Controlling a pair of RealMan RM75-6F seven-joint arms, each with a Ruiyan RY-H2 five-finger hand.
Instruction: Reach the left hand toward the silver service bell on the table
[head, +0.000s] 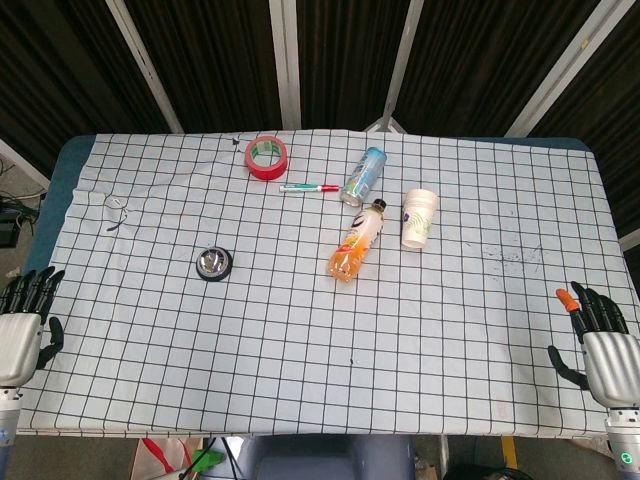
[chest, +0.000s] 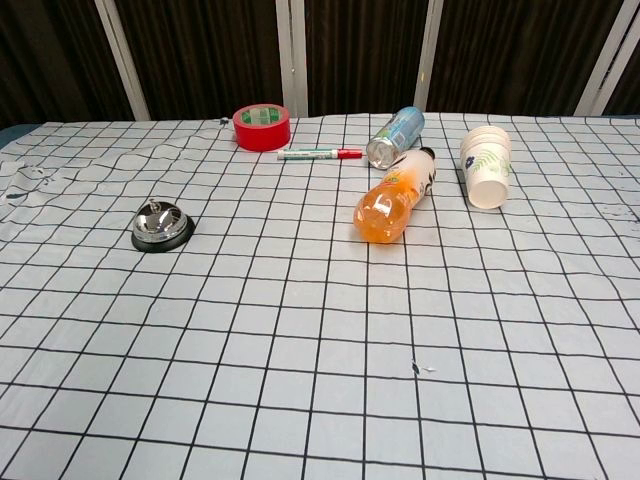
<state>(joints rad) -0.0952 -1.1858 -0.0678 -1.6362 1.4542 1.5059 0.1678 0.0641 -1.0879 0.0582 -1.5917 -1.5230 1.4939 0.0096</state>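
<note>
Our left hand (head: 22, 320) lay at the near left edge of the surface (head: 300, 380), fingers spread and holding nothing. Our right hand (head: 600, 340) sat likewise spread at the near right edge. The bell (head: 213, 264) stood well apart from the left hand, further in on the checked cloth, with bare cloth between. We judged that a low reach could snag that loose cloth and shift the bell.
</note>
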